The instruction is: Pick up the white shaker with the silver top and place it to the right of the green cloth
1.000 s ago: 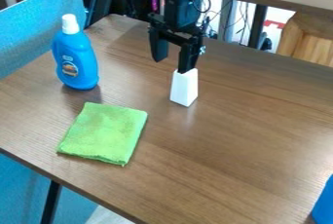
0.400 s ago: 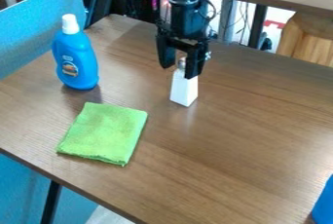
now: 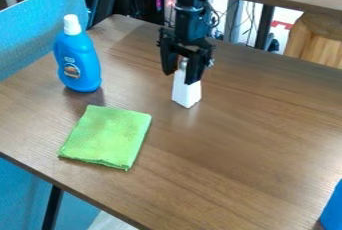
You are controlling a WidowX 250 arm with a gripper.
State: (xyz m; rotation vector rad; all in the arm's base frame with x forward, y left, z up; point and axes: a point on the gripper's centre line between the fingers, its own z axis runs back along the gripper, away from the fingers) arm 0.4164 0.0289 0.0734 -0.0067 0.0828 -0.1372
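**Inspector:** Start at the claw. State?

**Assistant:** Fingers parted, held wide, astride the upper part of the white container. A closed grip is not confirmed.

**Inspector:** Changes noted?

**Assistant:** The claw has shifted slightly toward the view's left since the last frame. The container, upright directly below and between the fingers, has shifted slightly the same way.

**Inspector:** Finding?

**Assistant:** In my judgement, contact has been made and the container nudged; the claw is well placed around it, but a secure hold is unproven.

**Inspector:** Surroundings?

**Assistant:** Green cloth flat on the table, below and left of the claw in the view. Blue bottle upright, farther left. Part of a blue object lies well apart, toward the lower right.
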